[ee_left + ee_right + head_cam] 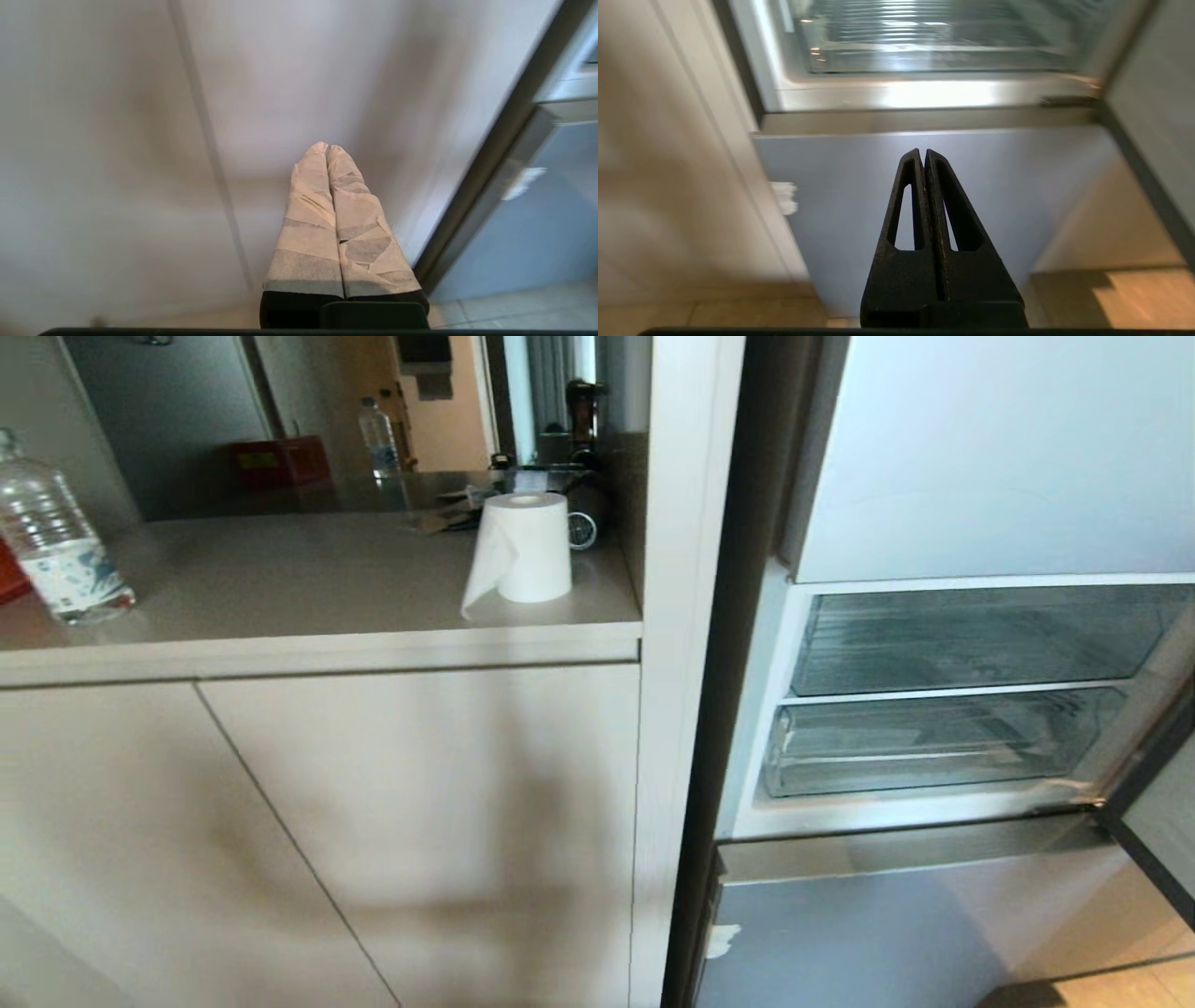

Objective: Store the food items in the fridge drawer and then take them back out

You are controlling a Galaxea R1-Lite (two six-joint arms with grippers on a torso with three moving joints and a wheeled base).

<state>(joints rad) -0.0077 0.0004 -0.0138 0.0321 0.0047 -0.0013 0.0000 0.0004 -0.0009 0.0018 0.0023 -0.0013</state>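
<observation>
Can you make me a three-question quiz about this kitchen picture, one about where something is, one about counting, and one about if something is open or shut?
1. Where does the paper towel roll stand?
A. On the counter
B. In the fridge
C. On the floor

2. How many clear drawers show in the open fridge?
A. One
B. Two
C. Four

3. How is the right gripper?
A. Wide open
B. Shut on an apple
C. Shut, holding nothing

Answers:
1. A, the white roll stands on the beige counter, beside the fridge wall.
2. B, an upper drawer sits above the lower drawer, both with no food visible inside.
3. C, its black fingers press together with nothing between them, pointing at the grey panel under the drawers. The left gripper, wrapped in tape, is shut too.
</observation>
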